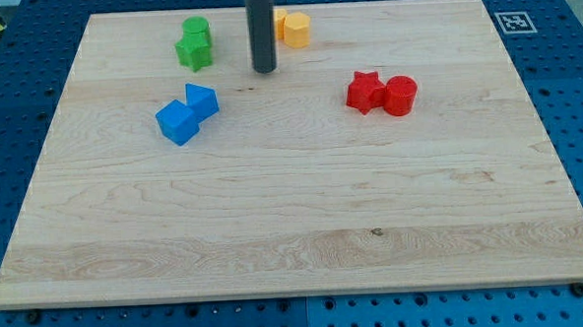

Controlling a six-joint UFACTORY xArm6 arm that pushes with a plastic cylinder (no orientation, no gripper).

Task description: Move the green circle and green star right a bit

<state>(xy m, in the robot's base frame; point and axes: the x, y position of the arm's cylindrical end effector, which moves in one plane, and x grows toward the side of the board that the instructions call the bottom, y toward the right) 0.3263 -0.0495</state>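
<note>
The green circle sits at the view's top left of the wooden board, touching the green star just below it. My tip stands on the board to the right of both green blocks, about a block's width away from the star, not touching them. The dark rod rises out of the view's top.
Two blue blocks touch each other below the green pair. A yellow block sits just right of the rod, partly hidden by it. A red star and a red circle touch at centre right.
</note>
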